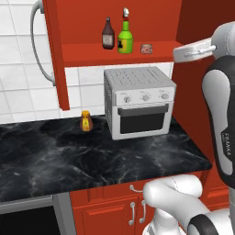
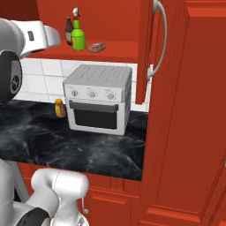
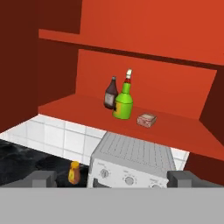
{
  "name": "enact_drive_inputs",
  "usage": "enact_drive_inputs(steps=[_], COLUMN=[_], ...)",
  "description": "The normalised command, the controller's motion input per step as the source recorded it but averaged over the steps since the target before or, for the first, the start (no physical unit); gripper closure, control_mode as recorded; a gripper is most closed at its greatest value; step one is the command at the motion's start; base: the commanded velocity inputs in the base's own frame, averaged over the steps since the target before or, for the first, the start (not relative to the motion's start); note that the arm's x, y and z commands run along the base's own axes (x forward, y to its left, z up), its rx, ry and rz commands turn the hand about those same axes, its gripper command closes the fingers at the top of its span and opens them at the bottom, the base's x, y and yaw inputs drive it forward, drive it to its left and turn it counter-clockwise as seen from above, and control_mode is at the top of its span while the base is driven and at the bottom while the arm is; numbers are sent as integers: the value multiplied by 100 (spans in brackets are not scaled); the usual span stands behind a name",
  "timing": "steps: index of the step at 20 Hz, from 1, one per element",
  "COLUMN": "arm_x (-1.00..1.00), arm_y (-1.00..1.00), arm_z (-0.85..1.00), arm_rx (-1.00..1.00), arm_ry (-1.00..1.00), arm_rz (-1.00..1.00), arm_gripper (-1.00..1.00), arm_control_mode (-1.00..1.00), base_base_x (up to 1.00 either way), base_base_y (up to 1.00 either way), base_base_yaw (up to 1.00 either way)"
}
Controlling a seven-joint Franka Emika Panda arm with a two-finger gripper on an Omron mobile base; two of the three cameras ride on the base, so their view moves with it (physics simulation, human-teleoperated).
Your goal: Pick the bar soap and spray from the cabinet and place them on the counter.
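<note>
The open red cabinet has a shelf. On it stands the green spray, upright with its trigger nozzle on top. The small pinkish bar soap lies just to its right. My gripper is open with nothing between its fingertips. It hovers in front of the shelf, well short of both things, looking at them from slightly above. The black veined counter lies below.
A dark brown bottle stands left of and behind the spray. A silver toaster oven sits on the counter under the shelf, a small orange bottle left of it. Open cabinet doors flank the shelf.
</note>
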Motion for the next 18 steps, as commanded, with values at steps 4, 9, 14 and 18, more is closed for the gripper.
enact_drive_inputs(steps=[4,9,14,18], arm_x=[21,23,24,14], arm_y=[0,0,0,0], arm_z=[3,18,18,1], arm_rx=[0,5,12,11], arm_ry=[-1,0,3,3], arm_rz=[-3,-5,-4,0], arm_gripper=[-100,-100,-100,-100], arm_control_mode=[-100,-100,-100,-100], base_base_x=[0,0,0,0], base_base_y=[0,0,0,0], base_base_yaw=[0,0,0,0])
